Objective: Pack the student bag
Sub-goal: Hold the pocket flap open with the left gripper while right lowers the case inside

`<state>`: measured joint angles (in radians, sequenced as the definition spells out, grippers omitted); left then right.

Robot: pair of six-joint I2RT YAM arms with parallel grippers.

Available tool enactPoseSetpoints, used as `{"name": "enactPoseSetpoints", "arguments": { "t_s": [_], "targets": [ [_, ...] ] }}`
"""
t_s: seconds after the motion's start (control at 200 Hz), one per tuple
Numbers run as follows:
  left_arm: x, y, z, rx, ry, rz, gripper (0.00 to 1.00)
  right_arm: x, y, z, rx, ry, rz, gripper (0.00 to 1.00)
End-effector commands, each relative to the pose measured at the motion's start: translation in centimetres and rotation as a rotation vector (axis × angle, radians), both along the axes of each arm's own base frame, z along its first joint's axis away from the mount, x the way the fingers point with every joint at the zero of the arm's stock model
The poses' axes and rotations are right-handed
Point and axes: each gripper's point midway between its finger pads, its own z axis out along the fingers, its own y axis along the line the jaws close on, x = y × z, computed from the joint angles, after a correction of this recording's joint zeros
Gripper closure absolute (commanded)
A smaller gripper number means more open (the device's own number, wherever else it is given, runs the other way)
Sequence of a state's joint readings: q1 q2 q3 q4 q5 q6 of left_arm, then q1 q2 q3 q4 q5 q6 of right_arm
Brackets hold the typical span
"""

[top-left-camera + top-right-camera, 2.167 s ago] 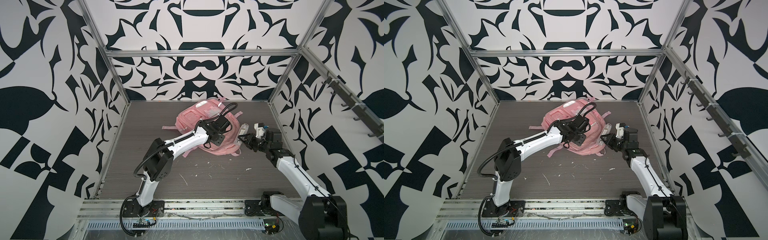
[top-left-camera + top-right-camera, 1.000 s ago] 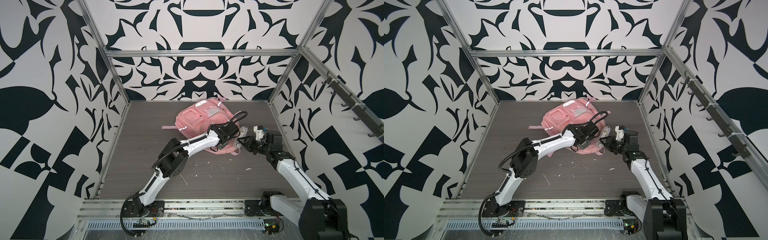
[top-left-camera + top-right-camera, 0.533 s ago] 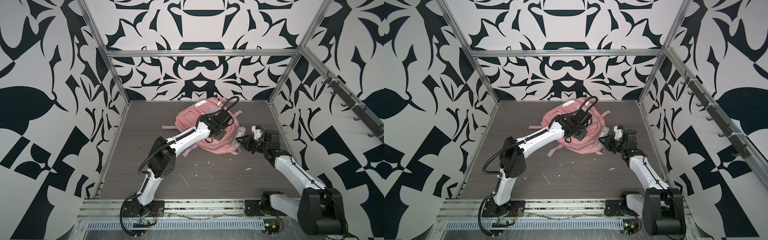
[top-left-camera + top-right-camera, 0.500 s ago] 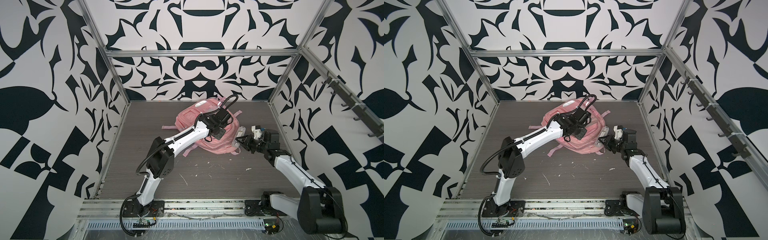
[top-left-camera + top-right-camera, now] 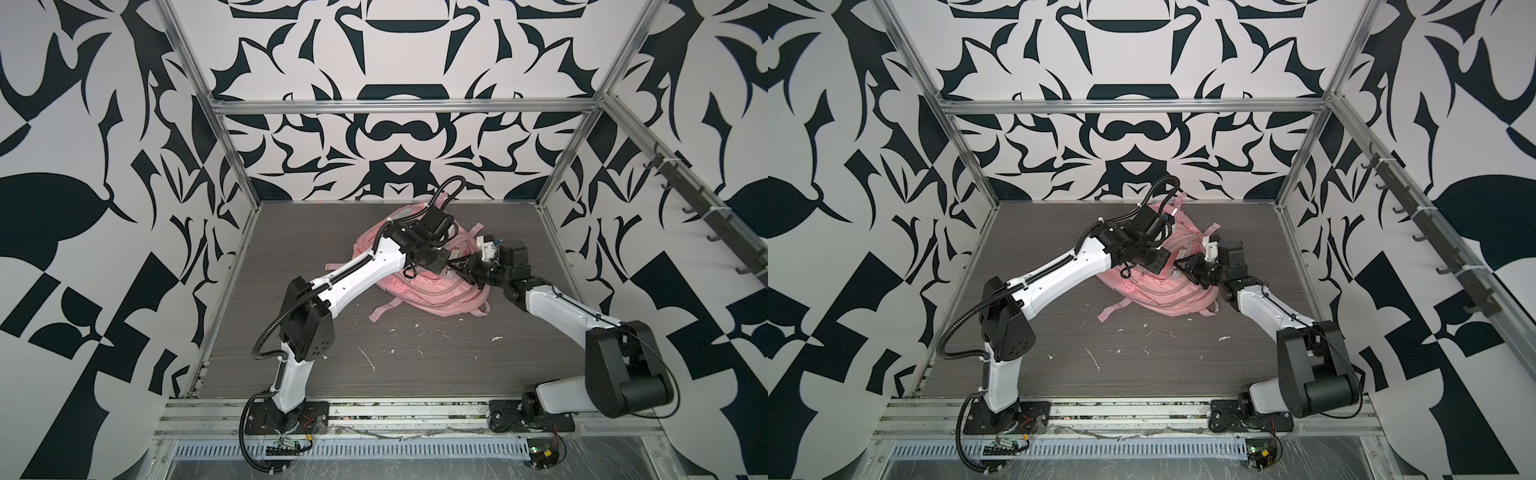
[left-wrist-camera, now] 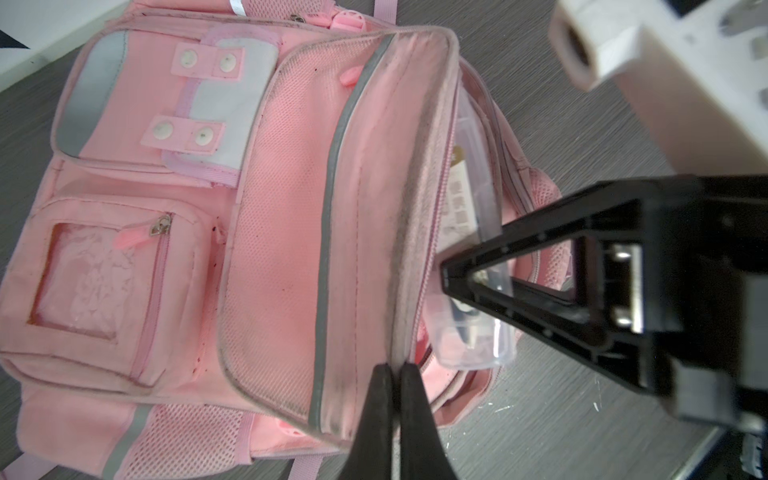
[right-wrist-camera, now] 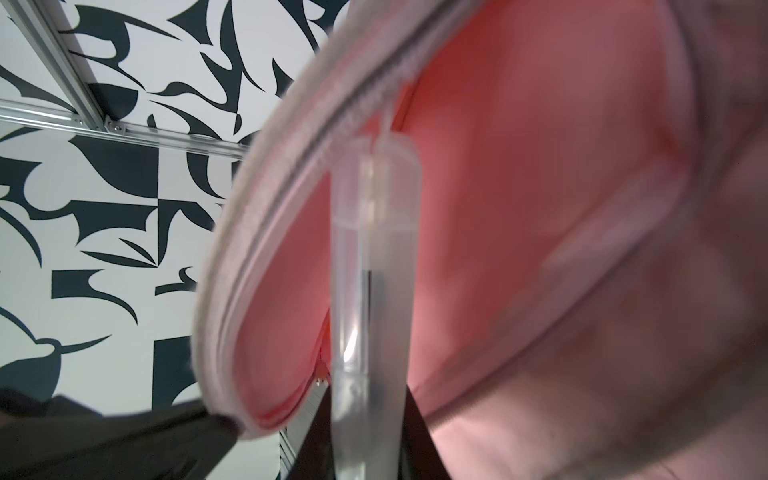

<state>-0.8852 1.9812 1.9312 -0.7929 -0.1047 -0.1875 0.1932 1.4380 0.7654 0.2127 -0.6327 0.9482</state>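
— Where is the student bag lying?
— It is lying flat on the tabletop, right under and in front of my fingers. It is soft pink cloth with shiny grey strips.
— What are your left fingers doing?
— They are squeezing shut on the fuzzy rim of the bag's open mouth and holding it up.
— And your right fingers?
— They are gripping a hard clear box, thin and flat. Its long side is pointing away from them, straight into the mouth. I think my right arm, being nearer, should push it deeper.
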Motion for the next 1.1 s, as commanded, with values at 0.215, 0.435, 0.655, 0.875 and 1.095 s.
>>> {"name": "enactPoseSetpoints", "arguments": {
  "t_s": [0.215,0.435,0.655,0.875,1.095],
  "targets": [
    [-1.8,0.9,3.8,-0.136,0.018,0.0,1.0,4.4,5.1,2.5,0.018,-0.064,0.038,0.72],
    [-1.7,2.0,3.6,-0.141,0.026,0.019,1.0,3.4,4.6,2.0,-0.109,-0.056,0.052,0.49],
    [-1.5,2.1,2.9,-0.136,0.04,0.021,1.0,1.9,3.0,2.6,-0.218,-0.076,0.044,0.48],
    [-1.4,1.5,2.5,-0.146,0.051,0.015,1.0,0.4,1.8,2.6,-0.278,-0.08,0.045,0.5],
    [-1.2,0.6,0.9,-0.139,0.093,0.006,1.0,-1.9,0.0,1.8,-0.357,-0.079,0.027,0.51]
  ]
}}
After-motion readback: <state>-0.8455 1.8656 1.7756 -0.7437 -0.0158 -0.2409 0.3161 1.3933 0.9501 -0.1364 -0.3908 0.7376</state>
